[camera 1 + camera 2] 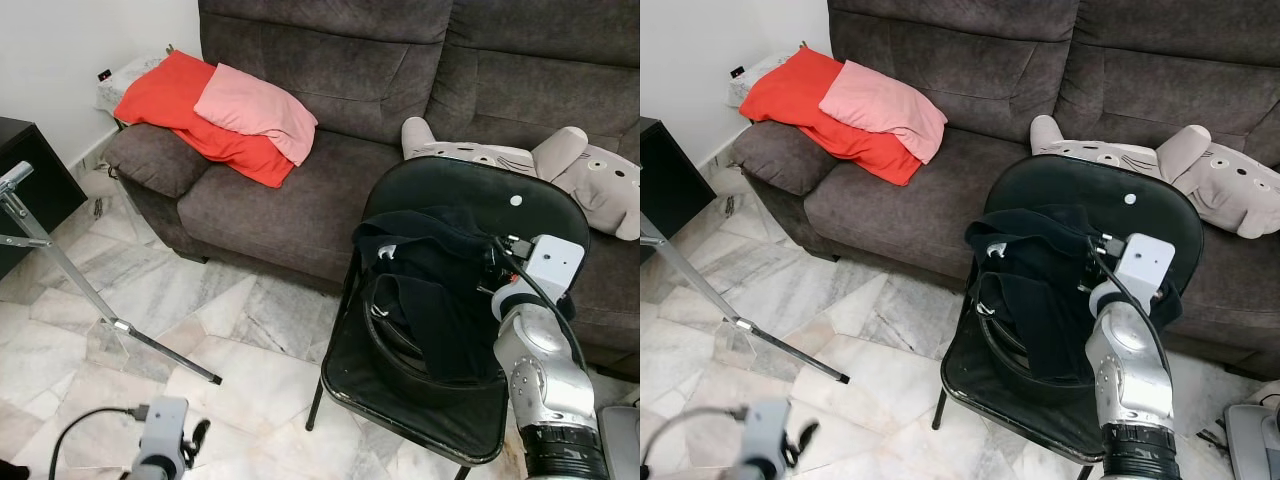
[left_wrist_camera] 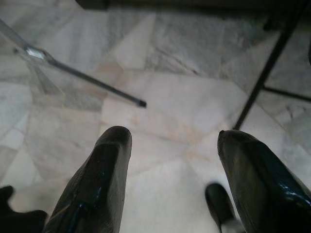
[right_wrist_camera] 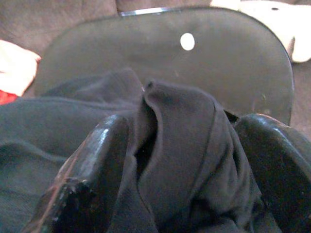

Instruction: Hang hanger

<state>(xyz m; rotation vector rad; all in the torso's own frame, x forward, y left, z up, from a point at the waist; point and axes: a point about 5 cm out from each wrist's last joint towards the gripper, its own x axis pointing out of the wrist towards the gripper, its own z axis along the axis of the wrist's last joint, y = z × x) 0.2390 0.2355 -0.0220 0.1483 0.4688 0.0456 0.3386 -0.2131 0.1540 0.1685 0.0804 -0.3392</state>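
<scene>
Black folding chair (image 1: 520,215) with a padded round seat, standing on the marble floor (image 1: 230,330) before a grey fabric sofa (image 1: 330,190). On the seat lies a crumpled black garment (image 1: 430,270) over a dark round tub. The right hand (image 3: 180,160) has a soft fold of the garment between its open fingers. The left hand (image 2: 170,184) hangs spread above the floor near a slim metal stand leg (image 1: 150,345).

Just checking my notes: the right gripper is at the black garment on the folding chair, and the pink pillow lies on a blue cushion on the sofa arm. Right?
Not quite. The pink pillow lies on a red cushion, not blue, as the left eye view shows. The right gripper is indeed at the black garment on the folding chair.
</scene>
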